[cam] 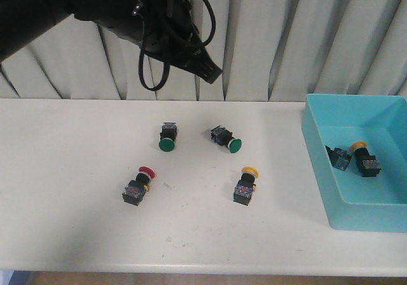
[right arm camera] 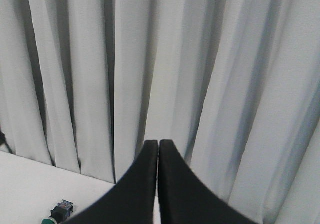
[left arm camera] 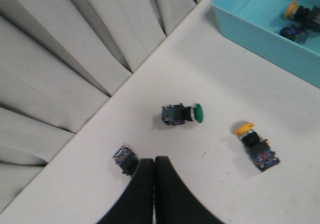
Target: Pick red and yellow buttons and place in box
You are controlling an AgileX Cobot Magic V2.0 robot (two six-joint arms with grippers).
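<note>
A red button lies on the white table at front left. A yellow button lies right of it and also shows in the left wrist view as the yellow button. The turquoise box stands at the right and holds another yellow button beside a dark switch body whose cap is hidden. My left gripper hangs shut and empty, high above the table's back. From its wrist the left gripper sits over the table with the box far off. My right gripper is shut, facing the curtain.
Two green-capped buttons lie behind the red and yellow ones. In the left wrist view one green button is in full sight and a second switch body is partly hidden by a finger. A pleated curtain backs the table.
</note>
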